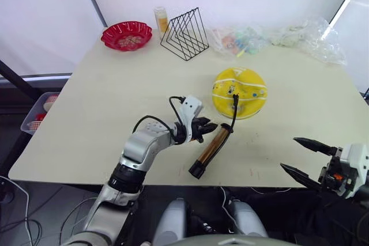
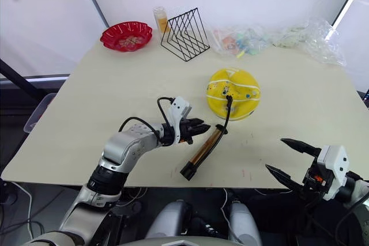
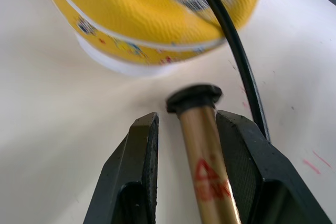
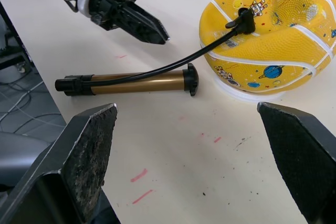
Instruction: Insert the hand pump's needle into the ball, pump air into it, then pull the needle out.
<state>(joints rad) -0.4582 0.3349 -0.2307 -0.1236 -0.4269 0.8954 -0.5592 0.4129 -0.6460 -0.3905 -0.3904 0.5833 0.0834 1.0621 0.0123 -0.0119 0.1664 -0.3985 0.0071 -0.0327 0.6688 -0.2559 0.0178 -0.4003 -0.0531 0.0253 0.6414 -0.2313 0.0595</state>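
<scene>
A: Far left of the pale rectangular surface (image 1: 104, 90), at the back?

B: A red scalloped plastic bowl (image 1: 127, 35). Just to its right stands a small clear jar with orange contents (image 1: 161, 19), then a black wire rack of angled dividers (image 1: 185, 33), and further right a heap of crumpled clear plastic bags (image 1: 277, 37).

A: The left claw (image 1: 209, 127)?

B: It lies low over the middle of the surface, jaws parted. In the left wrist view its two black fingers (image 3: 137, 171) stand on either side of the slim gold-bronze metal hand pump (image 1: 210, 148), near the black cap at the cylinder's ball end. One finger lies against or very close to the tube and the other stands off it with a gap, so the pump is straddled, not clamped.

A: Where is the pump?

B: Flat on the surface, running from near the front edge diagonally up toward the ball. Its thin black hose (image 4: 157, 71) runs along the cylinder and curves up to the yellow, partly deflated ball with white stripes and cartoon prints (image 1: 240, 91), just right of the left claw.

A: And the needle?

B: Its small black fitting (image 4: 243, 20) sits against the top of the ball; the metal pin itself cannot be seen.

A: The right claw (image 1: 304, 157)?

B: Wide open, held off the front right corner of the surface, well apart from pump and ball, holding nothing.
</scene>
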